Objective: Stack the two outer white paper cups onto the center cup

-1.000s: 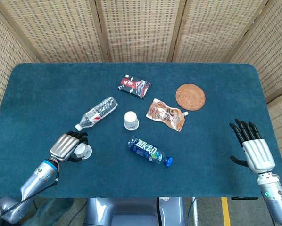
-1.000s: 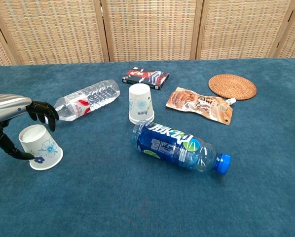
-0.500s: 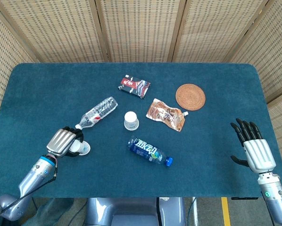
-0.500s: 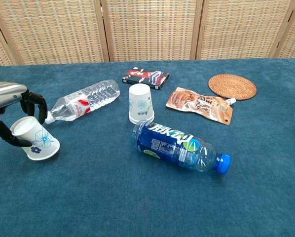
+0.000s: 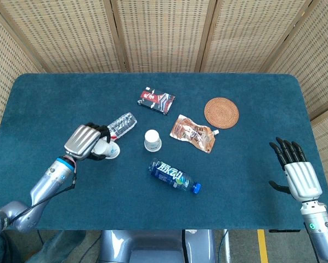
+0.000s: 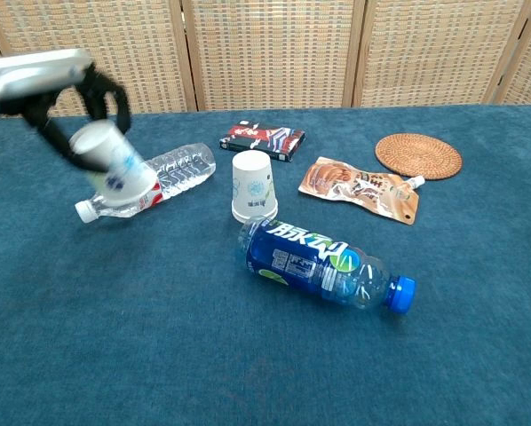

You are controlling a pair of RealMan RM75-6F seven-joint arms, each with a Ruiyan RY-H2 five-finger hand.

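An upside-down white paper cup (image 5: 152, 140) (image 6: 253, 185) stands at the table's middle. My left hand (image 5: 84, 141) (image 6: 48, 75) grips a second white cup with a blue flower print (image 5: 108, 149) (image 6: 114, 160). It holds that cup tilted and lifted off the cloth, above the neck of a clear water bottle (image 5: 118, 127) (image 6: 150, 185), left of the middle cup. My right hand (image 5: 295, 170) hovers at the table's right edge, fingers spread and holding nothing; the chest view does not show it.
A blue drink bottle (image 5: 175, 176) (image 6: 323, 264) lies just in front of the middle cup. Behind it lie a dark packet (image 5: 156, 100) (image 6: 262, 139), a brown pouch (image 5: 192, 133) (image 6: 360, 188) and a round woven coaster (image 5: 221, 112) (image 6: 418, 155). Wicker screens stand behind the table.
My left hand has closed on the flower-print cup, lifted it off the table and carried it up and to the right, toward the middle cup. The right hand has barely moved.
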